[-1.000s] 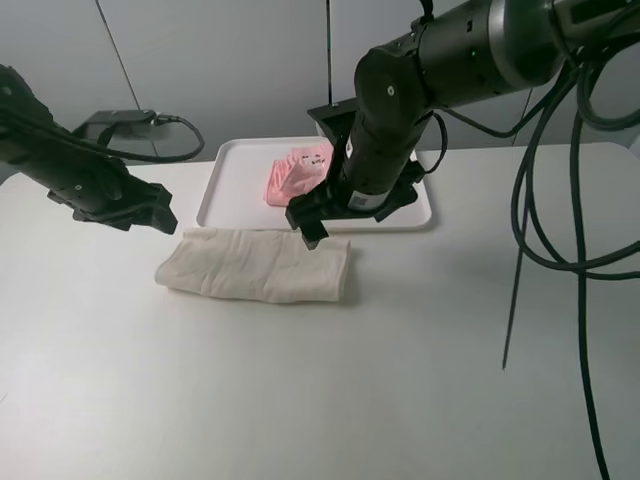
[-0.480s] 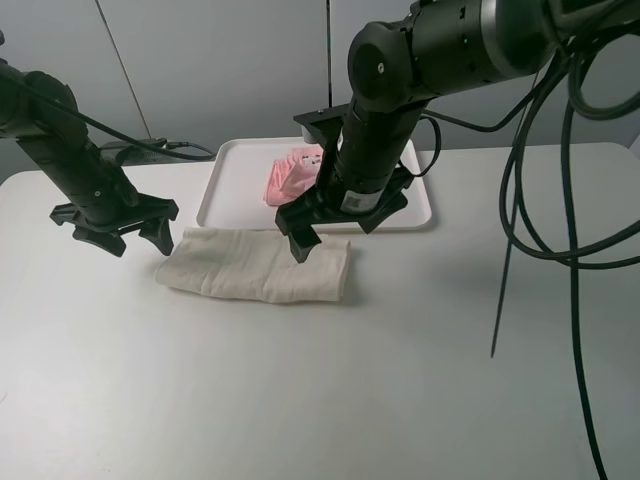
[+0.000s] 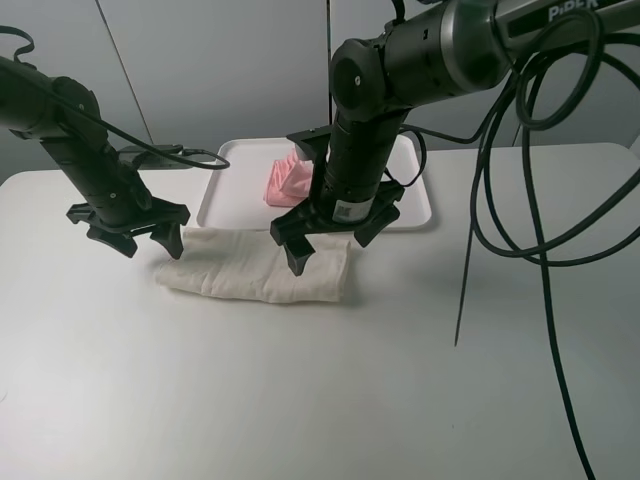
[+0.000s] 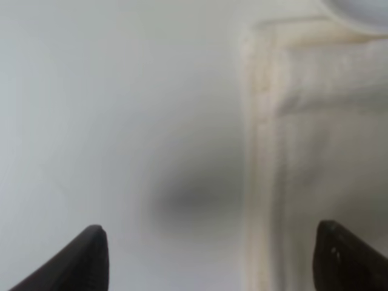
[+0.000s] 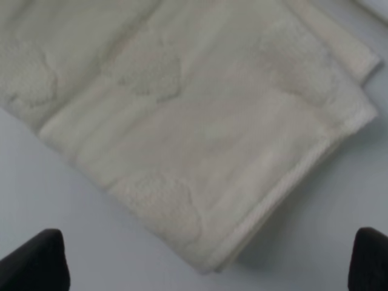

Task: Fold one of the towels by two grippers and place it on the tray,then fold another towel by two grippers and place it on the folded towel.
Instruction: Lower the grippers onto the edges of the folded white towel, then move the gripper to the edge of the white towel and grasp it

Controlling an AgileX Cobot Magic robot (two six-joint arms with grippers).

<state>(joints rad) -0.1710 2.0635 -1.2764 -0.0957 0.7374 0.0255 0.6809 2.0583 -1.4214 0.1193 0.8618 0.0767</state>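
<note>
A cream towel point(image 3: 250, 268), folded into a long strip, lies flat on the white table in front of the white tray point(image 3: 225, 190). A folded pink towel point(image 3: 288, 180) lies on the tray. My left gripper point(image 3: 150, 243) is open and empty, pointing down just above the strip's left end; in the left wrist view point(image 4: 218, 260) that towel end point(image 4: 321, 151) lies between its jaws. My right gripper point(image 3: 328, 250) is open and empty over the strip's right end; in the right wrist view point(image 5: 203, 267) the towel's corner point(image 5: 182, 121) fills the frame.
Black cables point(image 3: 520, 200) hang from the right arm over the right side of the table. A cable point(image 3: 185, 155) trails behind the left arm near the tray's left edge. The tray's corner point(image 4: 364, 9) shows in the left wrist view.
Both arms have come down towards the cream towel. The left gripper moved right and turned to point down at the left end. The right gripper shifted left over the right end.
</note>
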